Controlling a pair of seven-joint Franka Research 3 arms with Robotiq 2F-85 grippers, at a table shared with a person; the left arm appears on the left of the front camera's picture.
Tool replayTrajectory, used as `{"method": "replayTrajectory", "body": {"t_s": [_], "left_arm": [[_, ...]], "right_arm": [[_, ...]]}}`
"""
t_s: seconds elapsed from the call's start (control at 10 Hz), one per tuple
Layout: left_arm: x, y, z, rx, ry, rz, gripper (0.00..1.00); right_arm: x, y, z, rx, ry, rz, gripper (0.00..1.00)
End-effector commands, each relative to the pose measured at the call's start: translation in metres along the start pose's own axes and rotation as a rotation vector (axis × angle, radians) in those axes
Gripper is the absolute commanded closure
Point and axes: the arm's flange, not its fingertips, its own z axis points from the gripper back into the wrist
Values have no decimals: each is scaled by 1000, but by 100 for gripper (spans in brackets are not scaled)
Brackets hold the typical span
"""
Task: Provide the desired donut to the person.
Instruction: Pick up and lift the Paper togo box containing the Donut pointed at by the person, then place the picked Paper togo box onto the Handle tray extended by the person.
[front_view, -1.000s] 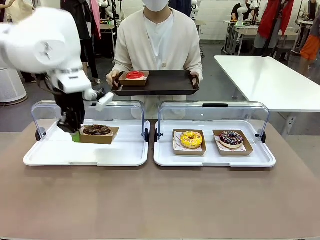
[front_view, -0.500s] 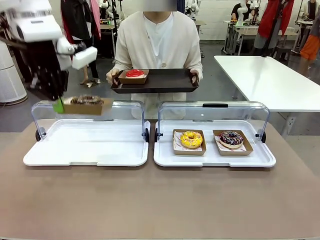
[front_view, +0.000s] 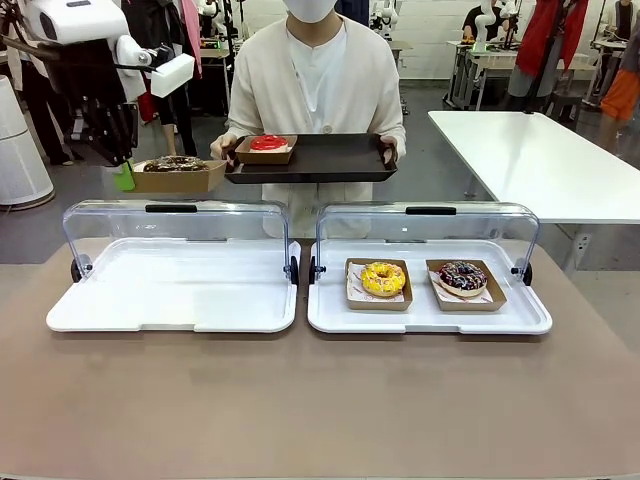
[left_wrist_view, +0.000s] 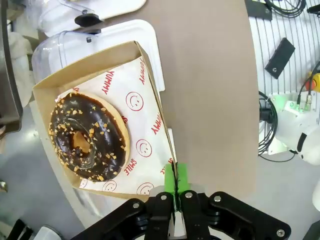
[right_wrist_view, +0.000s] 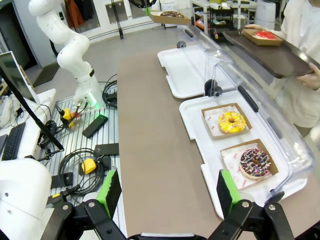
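Left tool (front_view: 124, 178) pinches wall of brown cardboard tray (front_view: 178, 180) carrying chocolate nut-sprinkled donut (front_view: 176, 163), upper left of frame, just beside dark rectangular serving tray (front_view: 330, 160) held by person in cream cardigan (front_view: 316, 70). Right tool (right_wrist_view: 167, 192) spread wide.

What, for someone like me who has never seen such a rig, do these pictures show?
Two white robot arms share a brown table with a person. The wide picture looks across the table from between the arms; the other two come from cameras on the wrists. Two white lidded trays lie there; the right one holds a yellow donut and a sprinkled donut. The left arm's fingers pinch a cardboard box with a chocolate donut, held up beside the person's dark tray, which carries a red donut. The right arm's fingers stand open, holding nothing.
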Motion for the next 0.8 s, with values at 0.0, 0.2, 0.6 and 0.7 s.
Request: {"method": "replayTrajectory", "body": {"t_s": [0.0, 0.2, 0.6, 0.7], "left_arm": [[2, -11, 6, 5, 4, -8, 100], [2, -11, 6, 5, 4, -8, 100], [2, -11, 6, 5, 4, -8, 100], [2, -11, 6, 5, 4, -8, 100]], "right_arm": [[0, 0, 0, 3, -12, 6, 0], [0, 0, 0, 3, -12, 6, 0], [0, 0, 0, 3, -12, 6, 0], [0, 0, 0, 3, -12, 6, 0]]}}
